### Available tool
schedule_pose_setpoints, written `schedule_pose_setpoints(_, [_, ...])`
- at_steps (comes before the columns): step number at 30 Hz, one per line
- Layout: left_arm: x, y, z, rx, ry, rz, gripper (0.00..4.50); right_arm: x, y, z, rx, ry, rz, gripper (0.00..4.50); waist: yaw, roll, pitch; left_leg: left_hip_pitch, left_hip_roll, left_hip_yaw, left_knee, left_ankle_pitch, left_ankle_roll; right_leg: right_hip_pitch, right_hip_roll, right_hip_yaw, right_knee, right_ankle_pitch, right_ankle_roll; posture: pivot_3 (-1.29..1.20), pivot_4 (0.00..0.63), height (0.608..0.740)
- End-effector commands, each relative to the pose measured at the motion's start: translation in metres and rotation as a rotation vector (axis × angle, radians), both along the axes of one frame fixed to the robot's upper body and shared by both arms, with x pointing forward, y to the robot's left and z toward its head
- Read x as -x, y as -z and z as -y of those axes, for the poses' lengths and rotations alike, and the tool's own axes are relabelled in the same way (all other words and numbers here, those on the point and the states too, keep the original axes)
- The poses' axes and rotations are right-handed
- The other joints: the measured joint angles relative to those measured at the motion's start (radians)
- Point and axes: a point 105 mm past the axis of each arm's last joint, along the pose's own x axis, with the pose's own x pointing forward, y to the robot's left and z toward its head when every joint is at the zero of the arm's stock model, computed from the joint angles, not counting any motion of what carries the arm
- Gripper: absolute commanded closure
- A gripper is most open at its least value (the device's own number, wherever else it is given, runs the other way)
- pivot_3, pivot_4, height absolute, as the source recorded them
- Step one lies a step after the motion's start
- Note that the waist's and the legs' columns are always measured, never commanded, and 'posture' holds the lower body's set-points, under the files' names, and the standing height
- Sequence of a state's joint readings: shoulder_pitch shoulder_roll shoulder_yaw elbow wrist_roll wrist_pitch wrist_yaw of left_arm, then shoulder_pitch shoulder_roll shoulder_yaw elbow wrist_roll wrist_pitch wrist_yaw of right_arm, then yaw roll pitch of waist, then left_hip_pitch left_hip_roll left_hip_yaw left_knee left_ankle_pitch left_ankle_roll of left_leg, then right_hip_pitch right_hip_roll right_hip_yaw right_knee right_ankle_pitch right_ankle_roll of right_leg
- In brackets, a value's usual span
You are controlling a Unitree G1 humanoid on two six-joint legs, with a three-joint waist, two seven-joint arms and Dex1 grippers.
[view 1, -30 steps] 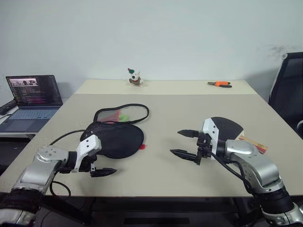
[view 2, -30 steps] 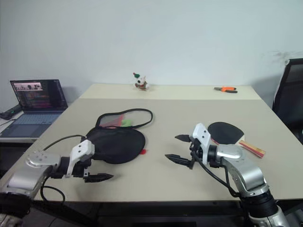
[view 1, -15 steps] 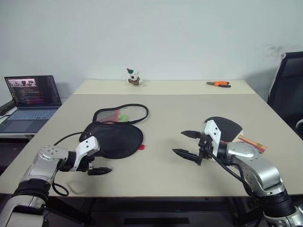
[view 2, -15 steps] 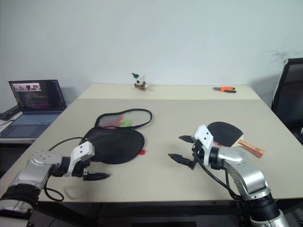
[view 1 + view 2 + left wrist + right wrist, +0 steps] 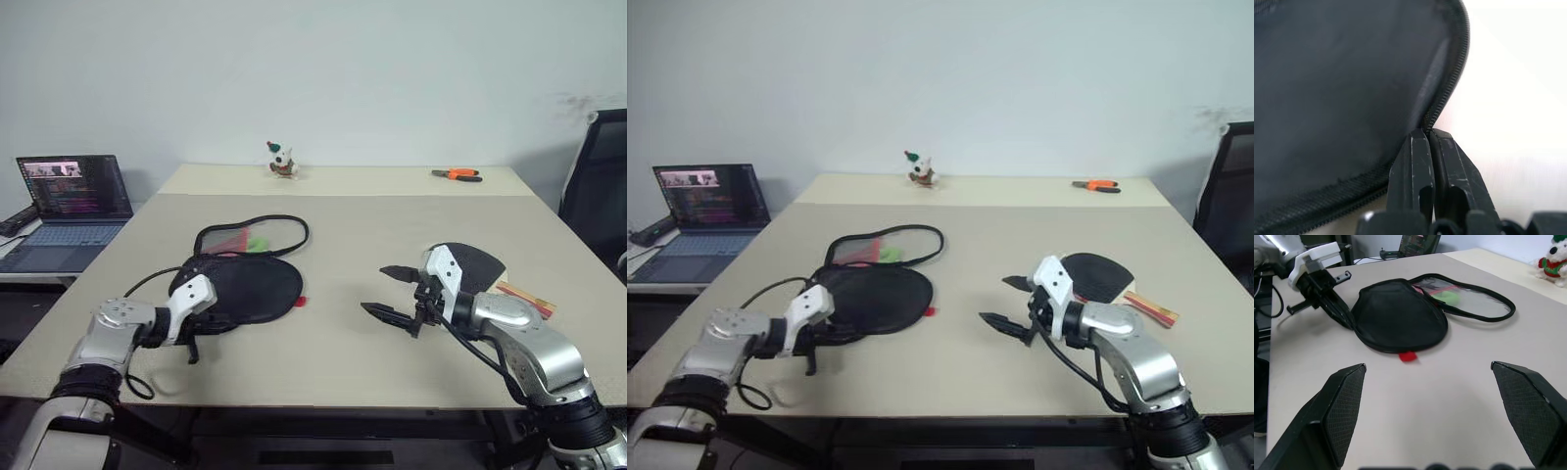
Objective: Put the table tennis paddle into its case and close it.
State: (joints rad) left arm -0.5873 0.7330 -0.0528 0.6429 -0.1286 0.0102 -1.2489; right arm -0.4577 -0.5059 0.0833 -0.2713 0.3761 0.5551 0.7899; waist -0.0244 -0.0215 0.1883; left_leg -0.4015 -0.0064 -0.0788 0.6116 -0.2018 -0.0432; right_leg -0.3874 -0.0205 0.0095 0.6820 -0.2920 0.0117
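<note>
1. Left wrist view: left gripper [image 5: 1431,134] closed at the zip edge of the case [image 5: 1342,98], fingertips pinched together right at the zipper line; cannot tell whether fabric is actually caught between them.
2. Left eye view: case [image 5: 240,286] lying unzipped on the table [image 5: 343,220], black half toward the near-left, clear mesh half [image 5: 250,236] folded away behind it with a green ball [image 5: 257,242] inside.
3. Right gripper [image 5: 397,291] spread wide, holding nothing, hovering above the table between case and table tennis paddle [image 5: 475,269].
4. Paddle flat on the table just behind and to the right of the right gripper, black face toward the centre, striped handle [image 5: 524,297] pointing out to the right table edge; long axis roughly across the table.
5. Key relation: paddle on the right, well apart from the case, and far closer to the right gripper; likely a right-arm pick while the left keeps the case edge.
</note>
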Motion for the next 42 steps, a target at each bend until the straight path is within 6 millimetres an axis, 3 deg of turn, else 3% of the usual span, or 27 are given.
schedule_pose_setpoints(1, [-0.001, -0.012, 0.042, 0.082, 0.063, 0.049, 4.45, 0.001, -0.016, 0.005, -0.008, 0.008, 0.066, 0.0, 0.0, 0.0, 0.0, 0.0, 0.0, 0.0, 0.0, 0.0, 0.0, 0.0, 0.0, 0.0, 0.0, 0.001, 0.0, 0.0, 0.15, 0.74])
schedule_pose_setpoints(4, [-0.005, -0.012, 0.088, 0.142, 0.083, 0.056, 4.45, 0.0, -0.014, 0.009, 0.001, 0.015, 0.063, 0.0, -0.002, 0.0, 0.0, 0.0, 0.0, 0.0, 0.0, 0.0, 0.0, 0.0, 0.0, 0.001, 0.0, 0.001, -0.001, 0.0, 0.15, 0.74])
schedule_pose_setpoints(6, [-0.02, -0.017, 0.112, 0.178, 0.038, 0.076, 4.45, -0.001, -0.013, 0.011, 0.005, 0.019, 0.061, 0.0, -0.002, 0.0, 0.0, 0.0, 0.0, 0.0, 0.001, 0.0, 0.0, 0.0, 0.0, 0.001, 0.0, 0.001, -0.001, 0.0, 0.15, 0.74])
schedule_pose_setpoints(11, [-0.04, -0.027, 0.136, 0.196, -0.007, 0.116, 4.45, -0.001, -0.012, 0.011, 0.012, 0.018, 0.059, 0.0, -0.011, -0.001, 0.0, 0.001, 0.0, 0.001, 0.001, 0.0, 0.0, 0.0, 0.001, 0.001, 0.001, 0.001, 0.001, 0.0, 0.15, 0.74])
schedule_pose_setpoints(14, [-0.043, -0.031, 0.139, 0.202, -0.001, 0.117, 4.45, -0.001, -0.012, 0.011, 0.012, 0.017, 0.055, 0.0, -0.012, -0.001, 0.0, 0.001, 0.0, 0.002, 0.001, 0.0, 0.0, 0.0, 0.001, 0.002, 0.001, 0.001, 0.001, 0.0, 0.15, 0.74])
schedule_pose_setpoints(17, [-0.041, -0.031, 0.132, 0.206, -0.01, 0.119, 3.85, 0.0, -0.01, 0.011, 0.011, 0.016, 0.046, 0.0, -0.012, -0.001, 0.0, 0.001, 0.0, 0.002, 0.001, 0.0, 0.0, 0.0, 0.002, 0.002, 0.001, 0.001, 0.001, 0.0, 0.15, 0.74])
schedule_pose_setpoints(23, [-0.015, -0.033, 0.116, 0.252, 0.048, 0.052, 1.74, 0.0, -0.008, 0.009, -0.001, 0.011, 0.018, 0.0, -0.012, -0.001, 0.0, 0.001, 0.0, 0.002, 0.0, 0.0, 0.0, 0.0, 0.001, 0.003, 0.0, 0.002, 0.0, 0.0, 0.15, 0.74])
schedule_pose_setpoints(27, [0.013, -0.043, 0.086, 0.271, 0.074, 0.027, 1.74, -0.002, -0.008, 0.001, -0.055, 0.01, -0.043, 0.0, -0.015, -0.001, 0.0, 0.001, 0.001, 0.001, 0.0, 0.0, 0.0, 0.0, 0.001, 0.004, 0.001, 0.002, 0.0, 0.0, 0.15, 0.74])
schedule_pose_setpoints(31, [0.022, -0.057, 0.047, 0.291, -0.036, 0.065, 1.74, -0.009, 0.006, -0.016, -0.09, 0.059, -0.178, 0.0, -0.016, -0.001, 0.0, 0.002, 0.003, -0.001, 0.0, 0.0, 0.0, 0.0, -0.001, 0.004, 0.001, 0.002, -0.001, 0.0, 0.15, 0.74])
schedule_pose_setpoints(35, [0.03, -0.061, 0.02, 0.275, -0.13, 0.096, 1.74, -0.032, 0.018, -0.031, -0.148, 0.193, -0.276, 0.0, -0.014, -0.001, 0.0, 0.002, 0.003, 0.0, 0.0, 0.0, 0.0, 0.0, -0.001, 0.004, 0.001, 0.002, -0.001, 0.0, 0.15, 0.74])
schedule_pose_setpoints(42, [0.046, -0.055, 0.005, 0.256, -0.188, 0.086, 1.74, -0.064, 0.043, -0.047, -0.135, 0.403, -0.35, 0.0, -0.007, -0.001, 0.0, 0.002, 0.002, 0.001, 0.0, 0.0, 0.0, -0.001, -0.001, 0.004, 0.0, 0.002, -0.002, 0.0, 0.15, 0.74])
